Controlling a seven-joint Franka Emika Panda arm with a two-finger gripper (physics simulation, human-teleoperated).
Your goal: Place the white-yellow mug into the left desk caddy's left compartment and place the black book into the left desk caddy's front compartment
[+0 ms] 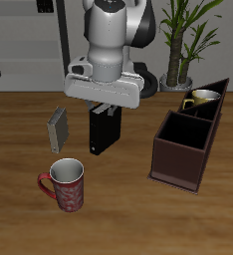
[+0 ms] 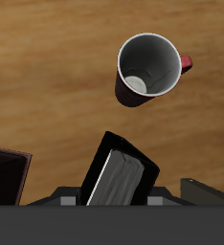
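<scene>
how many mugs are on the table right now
2. The red mug stands on the bare wood near the table's front edge. The white-yellow mug sits inside the caddy, in a narrow section at its far end. None looks hidden.

I see a black book (image 1: 103, 132) with white page edges, a red patterned mug (image 1: 66, 185) with a grey-white interior, a pale yellow mug (image 1: 201, 100), a dark brown caddy (image 1: 185, 147), a grey book (image 1: 58, 127), and a wood-grain table (image 1: 19, 214).
</scene>
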